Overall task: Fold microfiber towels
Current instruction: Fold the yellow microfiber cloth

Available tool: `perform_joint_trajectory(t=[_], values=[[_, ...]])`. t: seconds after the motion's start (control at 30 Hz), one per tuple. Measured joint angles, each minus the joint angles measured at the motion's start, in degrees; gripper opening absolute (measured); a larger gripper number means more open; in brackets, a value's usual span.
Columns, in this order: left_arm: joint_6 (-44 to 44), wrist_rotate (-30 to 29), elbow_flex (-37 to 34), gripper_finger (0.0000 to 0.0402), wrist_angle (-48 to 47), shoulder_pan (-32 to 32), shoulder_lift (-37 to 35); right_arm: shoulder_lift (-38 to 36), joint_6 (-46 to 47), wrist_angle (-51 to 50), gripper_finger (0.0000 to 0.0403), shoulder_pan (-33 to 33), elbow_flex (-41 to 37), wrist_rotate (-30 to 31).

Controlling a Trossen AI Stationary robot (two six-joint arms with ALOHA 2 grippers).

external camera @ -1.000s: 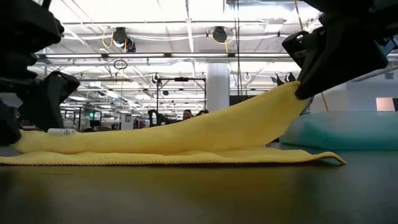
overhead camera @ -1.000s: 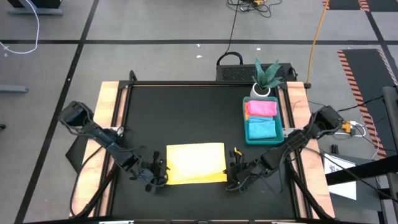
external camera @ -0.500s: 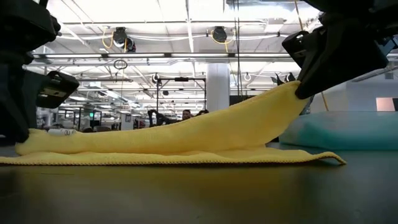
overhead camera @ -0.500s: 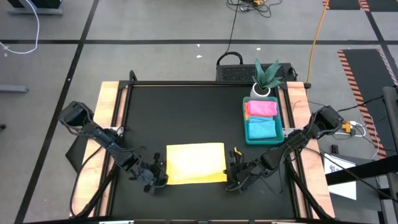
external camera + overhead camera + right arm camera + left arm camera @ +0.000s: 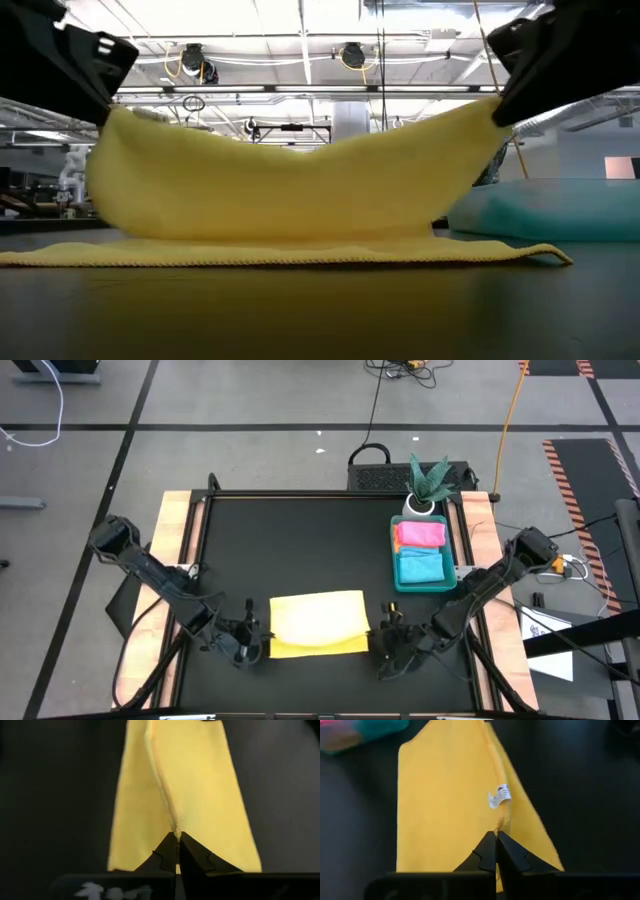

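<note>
From above, the soft yellow microfiber towel lies at the table's near middle, the left gripper and right gripper each clamped on a corner — a judged fold lift. One pink, one orange and one blue folded towel fill the green plastic tray.

At table level one edge hangs raised between both grips.

Each wrist view shows fingers pinched on yellow cloth — four towels visible in all.
</note>
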Motion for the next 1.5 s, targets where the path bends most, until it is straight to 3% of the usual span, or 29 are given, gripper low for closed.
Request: perform_joint_trajectory(t=[0.27, 0.43, 0.67, 1.0, 1.3, 1.5], values=[[-1.72, 3.05, -0.02, 0.0007, 4.31, -1.16, 6.48, 2.45, 4.97, 4.96, 0.0000, 1.55, -3.12, -5.64], [-2.79, 3.62, -0.02, 0.0010, 4.39, -1.98, 9.51, 3.93, 5.15, 19.70, 0.0007, 1.44, -9.64, -9.26], [-2.16, 3.63, -0.04, 0.0006, 3.39, -2.42, 8.02, 7.29, 5.70, 38.11, 0.0015, 1.38, -15.96, -14.86], [2.53, 1.31, -0.04, 0.0009, 0.44, -2.77, 5.26, 9.05, 9.06, 39.24, 0.0091, 0.98, -16.13, -15.03], [2.28, 4.94, -0.04, 0.0020, -2.26, -3.41, 5.22, 9.05, 9.00, 40.83, 0.0138, 0.98, -16.13, -15.03], [8.21, -1.24, 1.01, 0.0007, -3.01, -4.66, 5.22, 9.05, 9.30, 40.80, 0.0141, 0.98, -16.13, -15.01]])
